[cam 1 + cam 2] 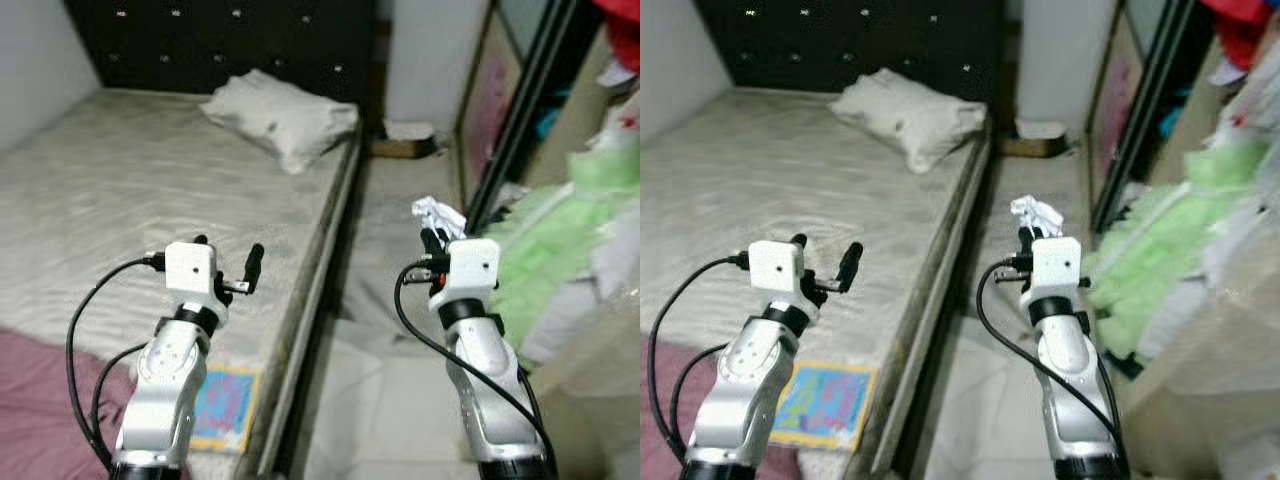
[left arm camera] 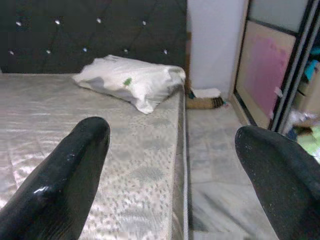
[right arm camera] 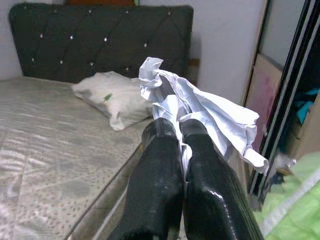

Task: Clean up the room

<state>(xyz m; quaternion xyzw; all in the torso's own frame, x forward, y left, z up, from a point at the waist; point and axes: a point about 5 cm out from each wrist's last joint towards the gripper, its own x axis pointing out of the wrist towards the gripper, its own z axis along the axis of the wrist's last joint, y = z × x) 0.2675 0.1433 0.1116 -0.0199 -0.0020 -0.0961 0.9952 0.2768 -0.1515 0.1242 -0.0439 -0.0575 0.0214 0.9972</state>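
A: Far left?
B: Maroon blanket [image 1: 30, 395] at the near corner of the bed [image 1: 120, 190], colourful book [image 1: 225, 395] beside it on the mattress. White pillow [image 1: 280, 118] up by the black tufted headboard [image 1: 230, 40].

A: Left claw?
B: Left gripper [image 1: 228, 262] held up over the bed's near edge, fingers [image 2: 60, 175] spread wide, nothing between them.

A: Middle?
B: Tiled floor strip [image 1: 390, 250] between bed and wardrobe, a low box [image 1: 405, 140] at its far end.

A: Right claw?
B: Right gripper [image 3: 175, 130] raised over the floor strip, fingers pressed together, pinching the crumpled white paper [image 3: 195, 107]. Paper sticks up past the tips.

A: Far right?
B: Sliding wardrobe door [image 1: 510, 120], light green fabric [image 1: 550, 250] spilling out beside the right arm.
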